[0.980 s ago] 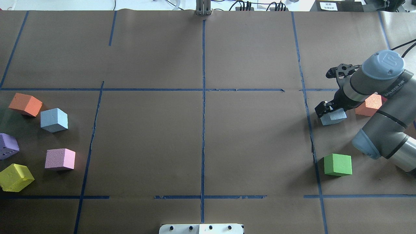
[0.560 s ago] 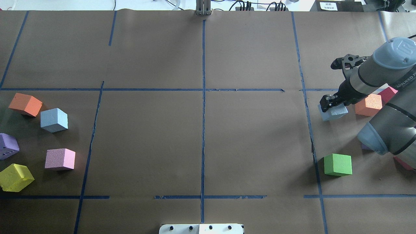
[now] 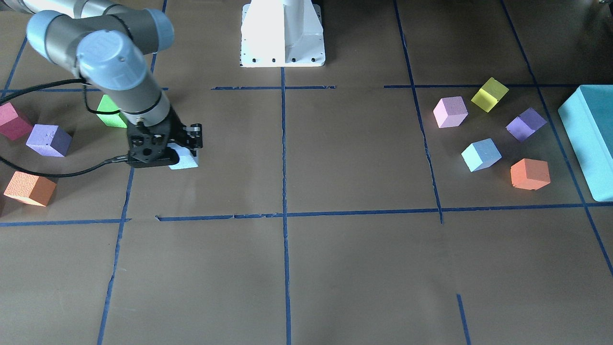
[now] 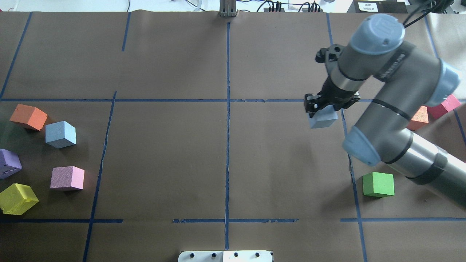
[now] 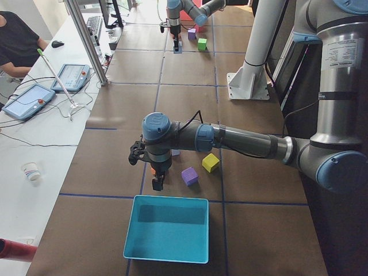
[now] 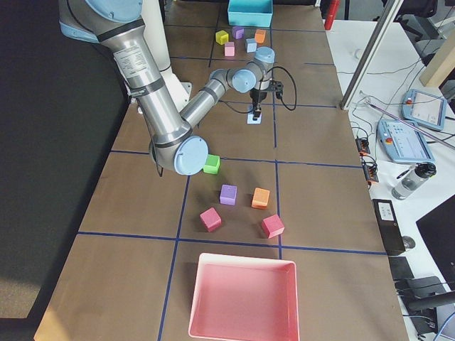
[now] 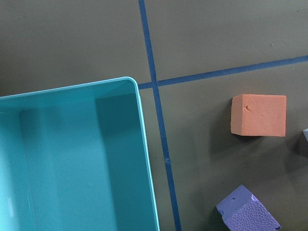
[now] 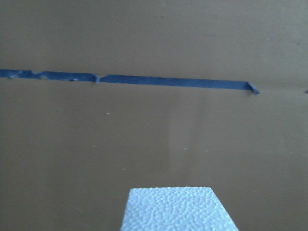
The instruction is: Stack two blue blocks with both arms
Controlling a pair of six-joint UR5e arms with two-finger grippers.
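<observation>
My right gripper [image 4: 320,109] is shut on one sky-blue foam block [image 4: 323,119] and holds it well above the table, left of the right-hand tape line. The block also shows in the front view [image 3: 186,162] and at the bottom of the right wrist view [image 8: 178,209]. The other blue block [image 4: 60,134] rests on the table at far left, also in the front view [image 3: 481,154]. My left gripper [image 5: 156,183] shows only in the exterior left view, hovering by the teal box [image 5: 167,230]; I cannot tell if it is open or shut.
Orange [image 4: 28,116], purple [image 4: 9,163], pink [image 4: 67,178] and yellow [image 4: 17,198] cubes surround the left blue block. A green cube [image 4: 378,184], an orange cube [image 4: 418,118] and a red cube [image 4: 444,107] lie at right. A pink tray [image 6: 242,298] stands at the right end.
My right arm has swung left and away from the robot with the blue block, carrying it from beside the orange cube across the right tape line. The cubes at left have not moved.
</observation>
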